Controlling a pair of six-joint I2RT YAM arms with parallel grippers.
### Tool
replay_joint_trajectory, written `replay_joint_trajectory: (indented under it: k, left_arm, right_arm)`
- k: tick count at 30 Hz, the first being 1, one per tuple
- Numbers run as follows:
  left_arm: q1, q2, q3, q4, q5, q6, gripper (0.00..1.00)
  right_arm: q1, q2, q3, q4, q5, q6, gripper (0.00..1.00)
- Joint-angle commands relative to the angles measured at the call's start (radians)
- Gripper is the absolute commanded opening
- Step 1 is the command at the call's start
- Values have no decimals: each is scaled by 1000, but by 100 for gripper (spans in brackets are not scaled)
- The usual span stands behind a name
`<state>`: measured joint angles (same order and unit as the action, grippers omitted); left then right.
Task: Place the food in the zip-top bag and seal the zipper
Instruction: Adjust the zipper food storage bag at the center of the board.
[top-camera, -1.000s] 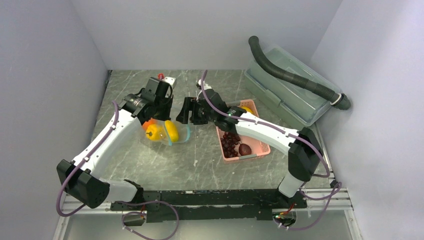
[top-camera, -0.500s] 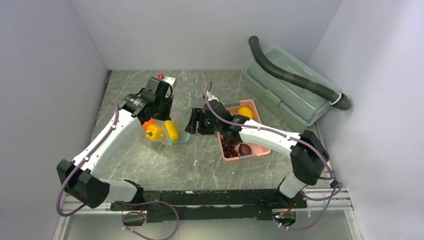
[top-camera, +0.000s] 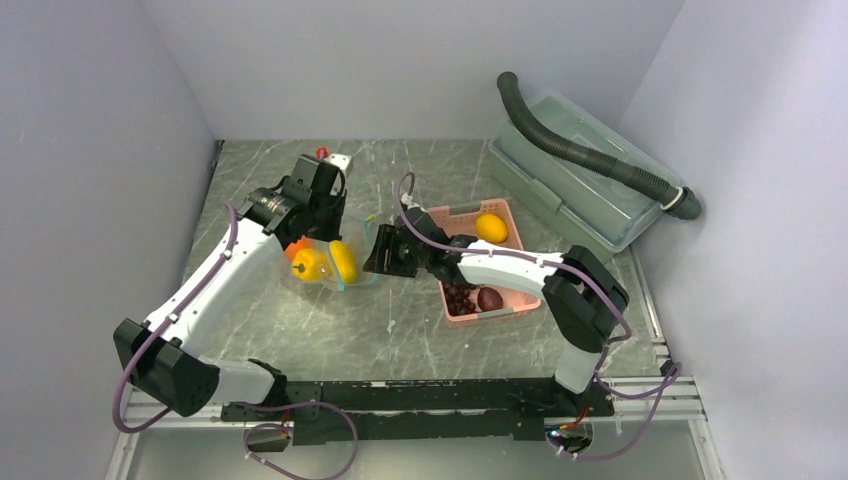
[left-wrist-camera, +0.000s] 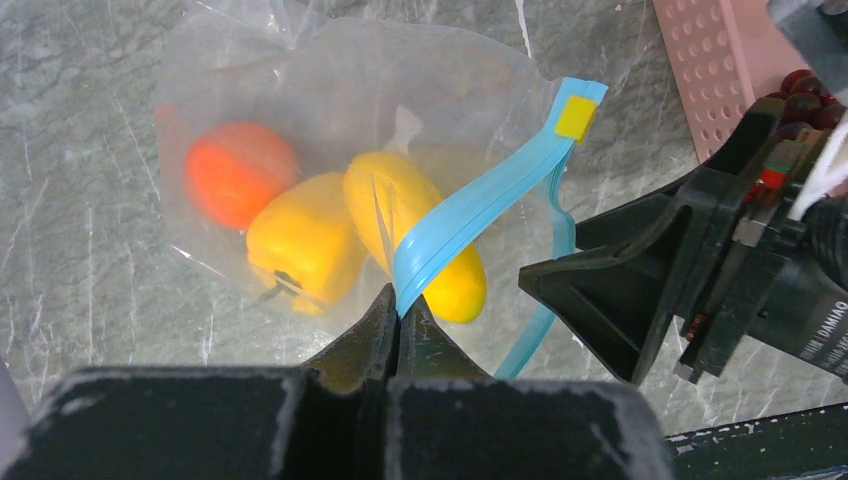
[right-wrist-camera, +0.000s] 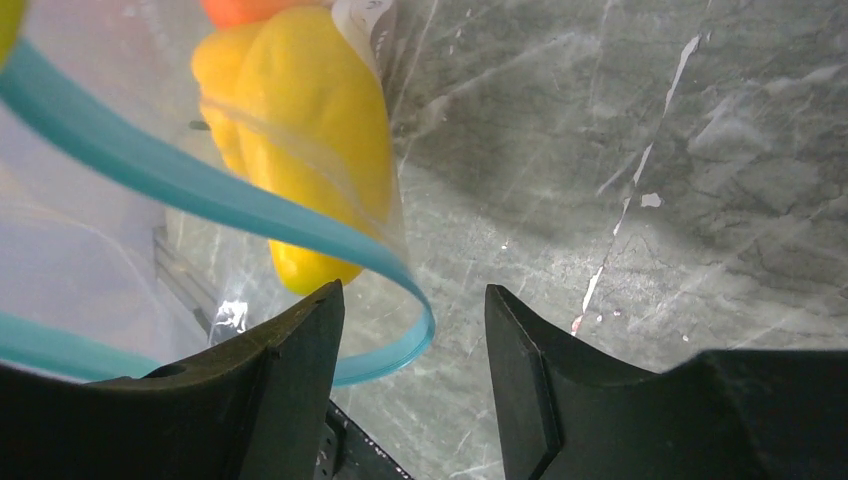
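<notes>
While my left claw (left-wrist-camera: 398, 310) is clamped on the zipper (left-wrist-camera: 480, 200), my right claw (right-wrist-camera: 415, 292) stands open, the strip's bend between its jaws. The zip-top bag (left-wrist-camera: 330, 90) rests on the counter (top-camera: 330, 330), holding an orange (left-wrist-camera: 240, 172), a yellow pepper (left-wrist-camera: 300, 240) and a yellow fruit (left-wrist-camera: 430, 240).

The left gripper (left-wrist-camera: 400, 318) pinches the bag's (left-wrist-camera: 330, 90) blue strip (left-wrist-camera: 480, 195), jaws tight together. The right gripper (right-wrist-camera: 415, 300) sits at the bag's mouth, jaws apart, with the strip's bend between them.
</notes>
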<state>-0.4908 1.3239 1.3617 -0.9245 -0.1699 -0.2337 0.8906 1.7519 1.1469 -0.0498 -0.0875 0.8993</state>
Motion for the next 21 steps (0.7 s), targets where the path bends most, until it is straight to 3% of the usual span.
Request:
replay_joint_trajectory:
  k: [1, 8, 15, 21]
  left_arm:
    - [0, -3, -2, 23, 4, -6, 0]
    - [-1, -2, -2, 23, 3, -6, 0]
    - [-1, -3, -1, 23, 2, -6, 0]
    - [0, -8, -1, 20, -9, -5, 0]
  right_arm:
    - [-4, 23, 33, 82, -12, 34, 55]
    - [-4, 50, 45, 100, -27, 53, 46]
    - [-4, 25, 57, 78, -12, 32, 1]
    - [-5, -38, 69, 29, 29, -16, 0]
